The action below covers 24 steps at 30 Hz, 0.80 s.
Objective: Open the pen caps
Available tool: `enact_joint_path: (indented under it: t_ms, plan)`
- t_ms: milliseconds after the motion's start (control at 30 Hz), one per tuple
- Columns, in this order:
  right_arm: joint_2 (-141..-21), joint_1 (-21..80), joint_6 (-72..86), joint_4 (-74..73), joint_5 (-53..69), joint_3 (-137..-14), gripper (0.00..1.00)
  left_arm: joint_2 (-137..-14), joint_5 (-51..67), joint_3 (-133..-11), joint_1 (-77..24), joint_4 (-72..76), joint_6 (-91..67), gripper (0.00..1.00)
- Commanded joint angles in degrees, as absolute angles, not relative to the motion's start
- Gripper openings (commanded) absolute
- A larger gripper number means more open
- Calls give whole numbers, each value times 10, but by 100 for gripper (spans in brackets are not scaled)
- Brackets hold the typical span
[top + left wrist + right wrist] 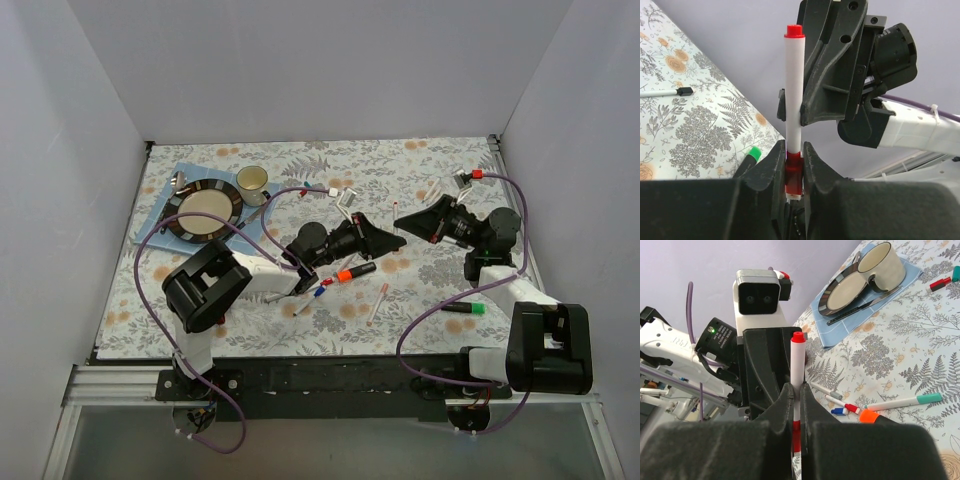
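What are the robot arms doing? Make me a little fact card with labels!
held thing: white pen, between both grippers
left gripper: shut on red cap
right gripper: shut on the white pen
cap: looks still on
table: loose pens, orange-capped marker, green-capped marker
dishes: plate and cup on blue cloth

The left arm [205,285] and right arm [545,345] are bulky black joints with white links and purple cable [690,305]. The left claw [794,150] and right claw [796,390] are matte black.
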<state>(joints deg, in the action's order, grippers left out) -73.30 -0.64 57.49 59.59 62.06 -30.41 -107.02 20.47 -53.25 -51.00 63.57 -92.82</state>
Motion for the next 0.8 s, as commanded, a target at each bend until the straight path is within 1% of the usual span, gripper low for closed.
enact_joint_path:
  t_ms: [0,133,200,267,400,467,567,633,667,733,767]
  plan:
    - [-718,-18,572,642,606,-302,1,-1053,225,-540,-514,640,-917,0]
    - [-719,-18,544,606,618,-314,1,-1039,237,-541,-512,601,-891,0]
    - [-716,-18,513,565,627,-325,15,-1031,254,-557,-510,543,-874,0]
    - [-720,-18,510,560,637,-328,30,-1029,269,-571,-508,506,-846,0]
    - [-731,-18,506,558,655,-337,36,-1033,304,-606,-503,429,-820,0]
    - [-740,-14,505,555,666,-343,37,-1036,316,-614,-502,410,-810,0]
    - [-746,-5,487,534,675,-352,35,-1039,325,-622,-498,394,-805,0]
    - [-748,-2,478,516,683,-358,27,-1039,327,-627,-495,389,-805,0]
    - [-751,-2,471,508,685,-360,17,-1039,327,-626,-495,388,-806,0]
    - [-753,-2,470,508,690,-364,2,-1036,326,-621,-492,394,-810,0]
    - [-751,-2,470,508,689,-363,1,-1035,329,-618,-490,400,-816,0]
